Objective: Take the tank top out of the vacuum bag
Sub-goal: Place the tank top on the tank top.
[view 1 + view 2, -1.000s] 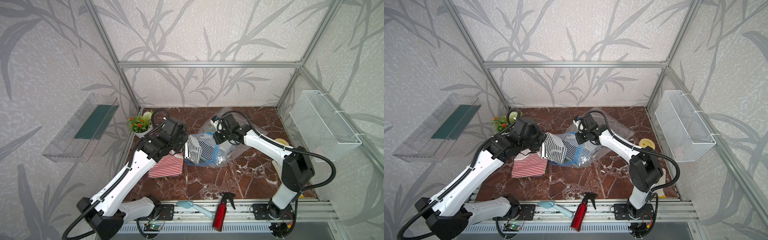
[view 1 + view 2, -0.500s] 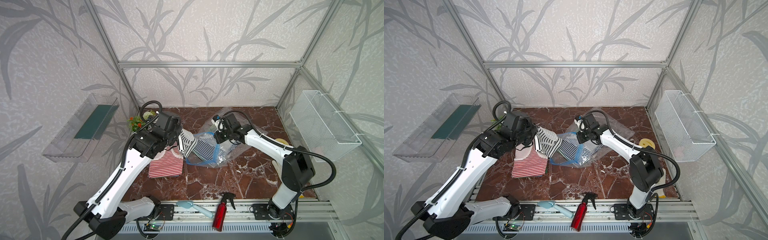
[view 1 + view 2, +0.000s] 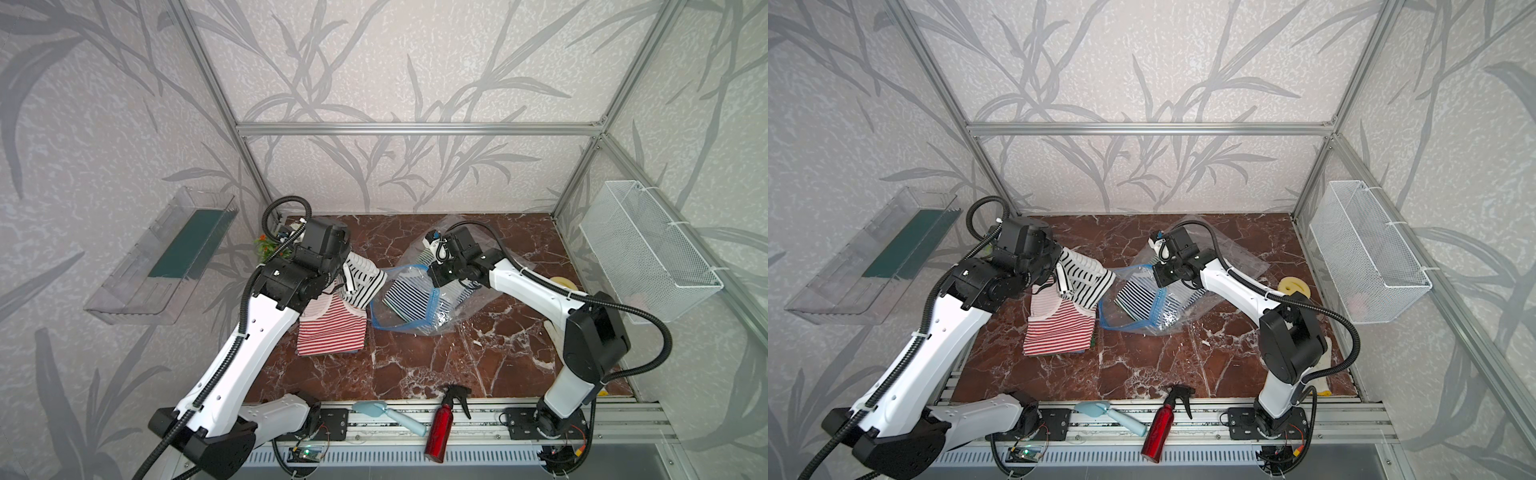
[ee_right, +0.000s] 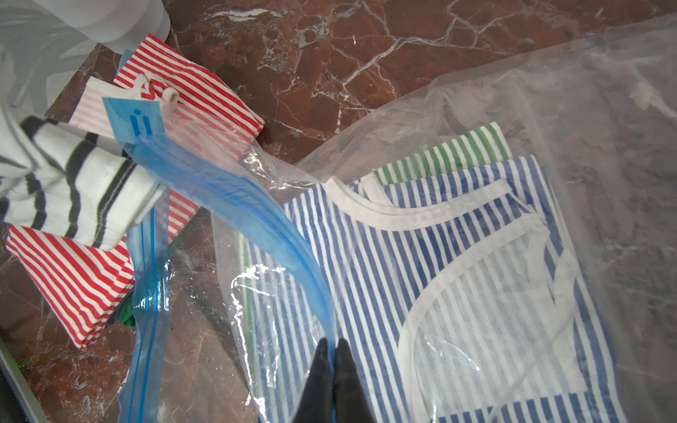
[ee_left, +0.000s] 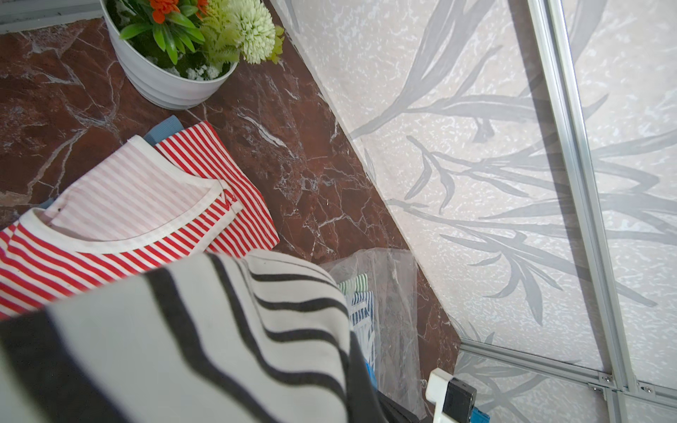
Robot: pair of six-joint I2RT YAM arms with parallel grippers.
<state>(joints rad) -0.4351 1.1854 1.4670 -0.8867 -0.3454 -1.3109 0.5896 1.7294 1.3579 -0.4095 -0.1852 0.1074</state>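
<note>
- The vacuum bag is thin, clear, crinkly plastic. It lies slumped on the bench, a red-brown marble with white veins.
- A ridged blue zip strip rims the bag's gaping mouth.
- The right hand is clenched on that zip strip. Its black fingertips are pinched together over the blue band, and the upper lip is held off the bench.
- Inside the bag a blue-striped tank top with white binding lies flat. A green-striped tank top peeks out beyond it.
- The black-and-white tank top is soft knit with broad stripes. It hangs bunched from the left hand, which grasps it; cloth hides the fingers.
- This top is outside the bag, just beside its mouth. It hangs above a folded pile of red-striped tops on the bench.
- The bag's open mouth lies between this top and the right hand.
</note>
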